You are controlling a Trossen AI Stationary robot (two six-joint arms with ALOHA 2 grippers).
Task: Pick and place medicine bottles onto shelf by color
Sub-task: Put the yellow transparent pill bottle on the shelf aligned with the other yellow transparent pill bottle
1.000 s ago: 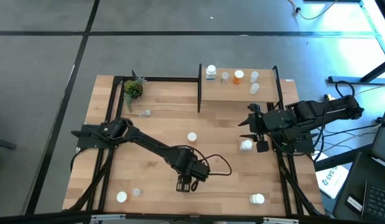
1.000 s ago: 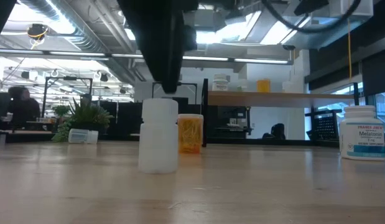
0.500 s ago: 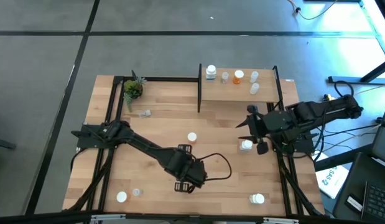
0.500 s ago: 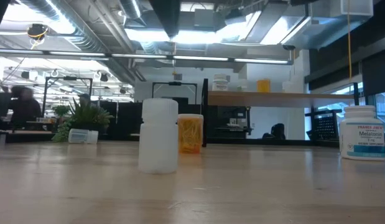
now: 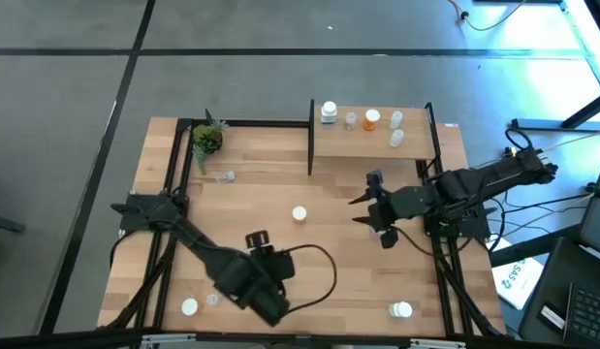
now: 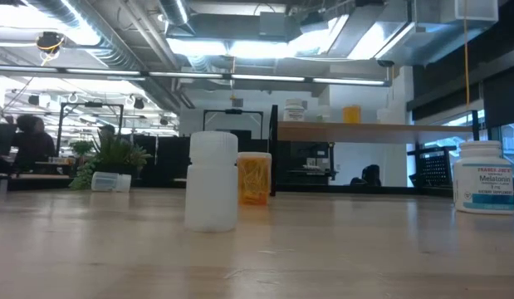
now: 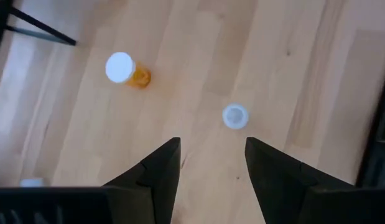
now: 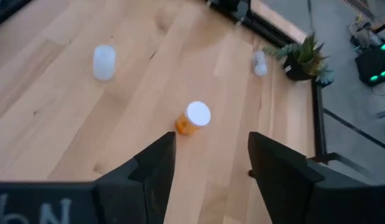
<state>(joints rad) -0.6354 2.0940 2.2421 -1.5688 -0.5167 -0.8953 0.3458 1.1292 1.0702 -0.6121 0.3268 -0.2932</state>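
My left gripper (image 7: 211, 144) hangs open over the near middle part of the table, tipped down at an orange, white-capped bottle (image 7: 127, 70) and a white bottle (image 7: 234, 116), which both stand there. My right gripper (image 8: 211, 143) hovers open right of the table's middle (image 5: 358, 209), facing the same orange bottle (image 8: 192, 118), which stands mid-table. The white bottle (image 6: 211, 178) stands near that one. The shelf (image 5: 372, 141) at the far right carries several bottles. Neither gripper shows in the low view.
A labelled white bottle (image 6: 482, 176) stands below my right gripper. Another white bottle (image 5: 401, 310) stands near the right front corner. A clear one (image 5: 225, 176) lies by the green plant (image 5: 206, 139) at the far left. Black frame posts (image 5: 310, 136) edge the shelf and table.
My left gripper has risen from just above the white bottle and shifted a little to the left, rolling as it went. The white bottle stays upright where it was. My right gripper has moved a little toward the table's left and rolled.
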